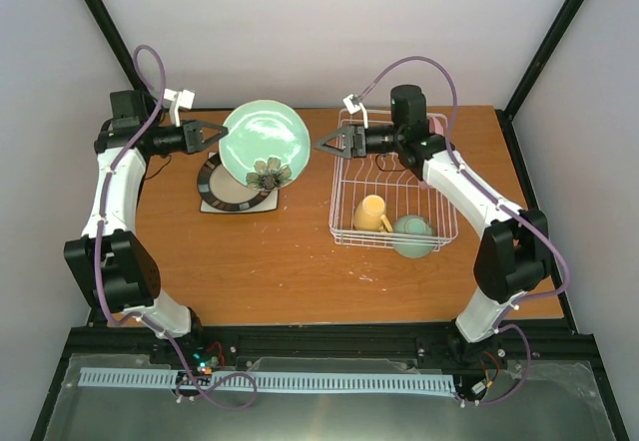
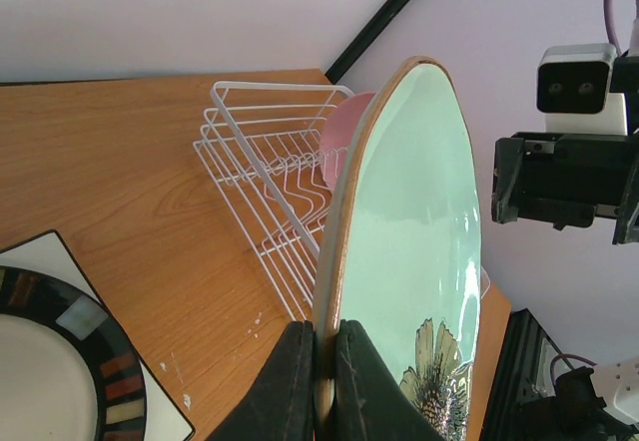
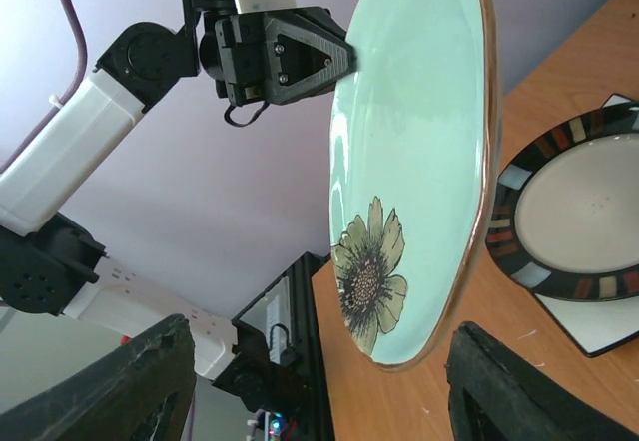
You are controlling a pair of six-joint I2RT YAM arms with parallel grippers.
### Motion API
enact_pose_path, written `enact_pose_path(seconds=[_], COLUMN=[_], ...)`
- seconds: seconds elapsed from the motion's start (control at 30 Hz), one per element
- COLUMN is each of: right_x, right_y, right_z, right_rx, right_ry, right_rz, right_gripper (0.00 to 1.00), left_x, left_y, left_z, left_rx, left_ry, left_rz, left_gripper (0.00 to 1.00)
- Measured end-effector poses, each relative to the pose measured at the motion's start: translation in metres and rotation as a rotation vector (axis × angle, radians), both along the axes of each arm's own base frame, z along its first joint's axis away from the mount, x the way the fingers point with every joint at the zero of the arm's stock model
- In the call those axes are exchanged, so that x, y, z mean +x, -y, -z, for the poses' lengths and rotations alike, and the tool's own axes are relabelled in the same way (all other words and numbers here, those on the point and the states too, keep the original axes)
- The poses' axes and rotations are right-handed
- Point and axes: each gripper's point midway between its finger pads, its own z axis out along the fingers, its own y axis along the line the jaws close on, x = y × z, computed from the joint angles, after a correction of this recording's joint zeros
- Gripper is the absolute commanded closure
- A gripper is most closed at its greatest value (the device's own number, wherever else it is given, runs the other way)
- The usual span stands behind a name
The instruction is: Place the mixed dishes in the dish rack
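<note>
In the rectangular white wire dish rack point(image 1: 336, 187), toward the far right corner of the wooden table point(image 1: 270, 271): a yellow handled mug point(image 1: 370, 213) and a mint-green bowl point(image 1: 412, 233) sit side by side at the rack's near edge. The left wrist view also shows a pink round plate point(image 2: 344, 132) standing among the prongs.
Toward the table's left edge: the dark-rimmed cream round plate point(image 1: 215, 190) lies flat on the white square plate point(image 1: 208, 205). Neither is loaded.
Mint-green round plate point(image 1: 262, 142): lifted off the table and tilted, between the two arms. It hangs over the far part of the stacked pair and stops short of the rack, with its painted flower toward the near side.
Left claw point(image 1: 222, 134): clamped on that plate's left rim, its fingers point(image 2: 290, 391) pinching the rim from both faces.
Right claw point(image 1: 319, 146): jaws spread wide and empty, pointing at the plate's opposite rim from the rack side. The rim is near the fingertips but apart from them, as far as the right wrist view shows.
Progress: by this layout, three of the six dishes are in, one is in the air, and two are untouched.
Step in hand: it reads as a handover of the green plate, or a carry toward the rack; which one cannot be told.
</note>
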Motion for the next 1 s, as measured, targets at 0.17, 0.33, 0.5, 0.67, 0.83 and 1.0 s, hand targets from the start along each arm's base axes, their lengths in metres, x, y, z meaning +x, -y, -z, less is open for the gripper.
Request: enact_pose_path(seconds=[0.17, 0.33, 0.5, 0.67, 0.83, 1.0], right_x=[-0.003, -0.004, -0.004, -0.006, -0.007, -0.006], right_y=[-0.003, -0.010, -0.019, -0.028, -0.032, -0.035], right_z=[0.001, 0.008, 0.019, 0.028, 0.029, 0.021], right_rx=[0.002, -0.002, -0.010, -0.017, -0.022, -0.003], right_ry=[-0.007, -0.016, -0.040, -0.059, -0.060, -0.053], right_rz=[-0.012, -0.027, -0.043, -0.063, -0.073, -0.076], right_gripper=[0.30, 0.29, 0.29, 0.29, 0.37, 0.48], left_x=[0.000, 0.000, 0.000, -0.001, -0.001, -0.001], left_y=[0.000, 0.000, 0.001, 0.001, 0.002, 0.003], left_z=[-0.001, -0.001, -0.002, -0.003, -0.003, -0.004], left_rx=[-0.002, -0.003, -0.008, -0.014, -0.015, -0.046], left_ry=[0.004, 0.003, 0.000, 0.002, 0.002, 0.001], left_rz=[0.002, 0.002, 0.003, 0.008, 0.009, 0.021], left_gripper=[0.99, 0.99, 0.99, 0.99, 0.99, 0.99])
